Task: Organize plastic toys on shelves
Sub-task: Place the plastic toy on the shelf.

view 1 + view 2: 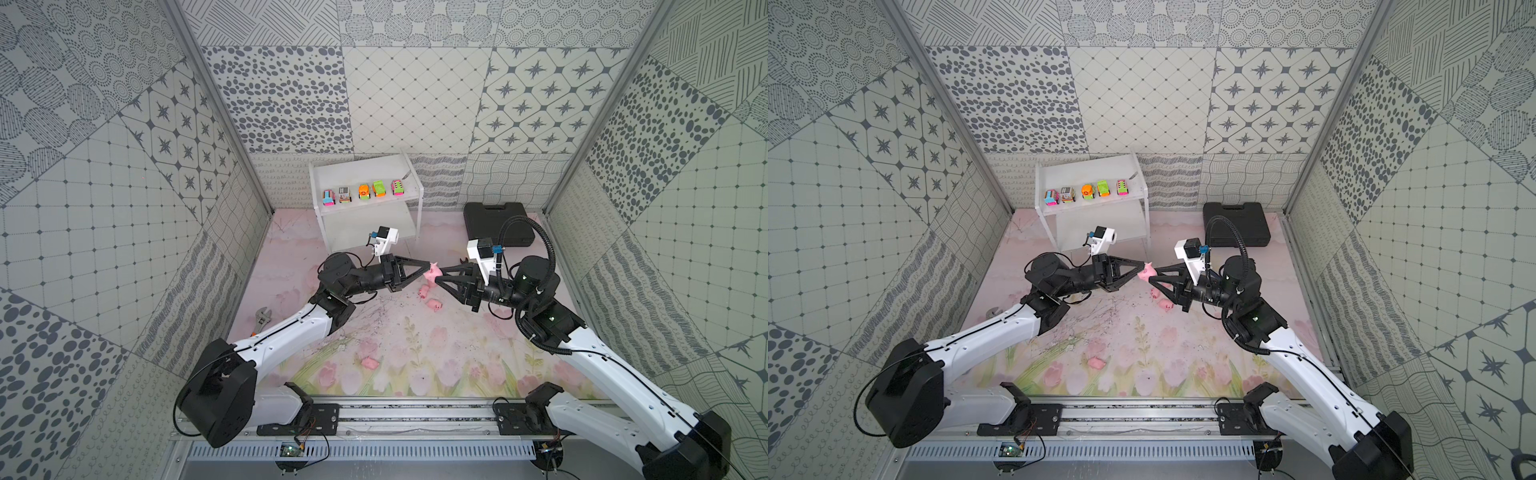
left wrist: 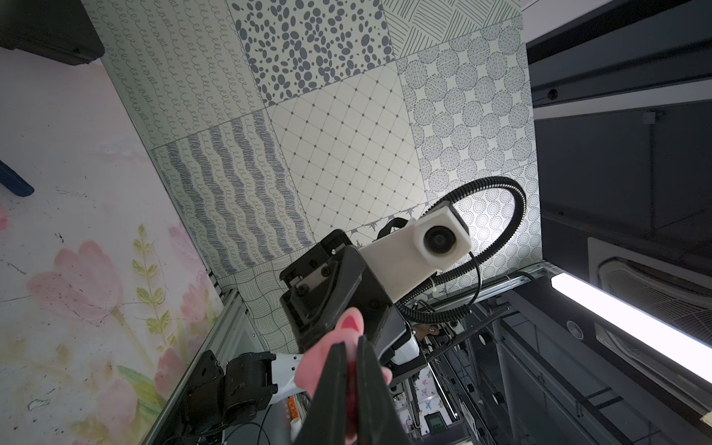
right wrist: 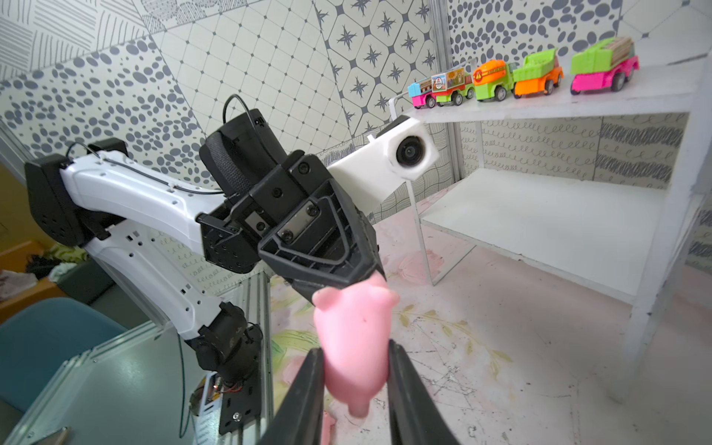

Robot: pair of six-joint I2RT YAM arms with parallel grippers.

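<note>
I have the pig (image 1: 433, 273) in mid-air above the table (image 1: 415, 332). My left end effector (image 1: 427, 264) is clenched on one end of it, and my right end effector (image 3: 354, 346) is squeezing its flanks. Its long axis runs from one to the other. The shelves (image 1: 374, 204) stand beyond, nearer the left arm, lower board bare.

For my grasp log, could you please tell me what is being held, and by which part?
A pink pig, in mid-air: the left gripper pinches its eared end, and the right gripper clamps the sides of its body.
</note>
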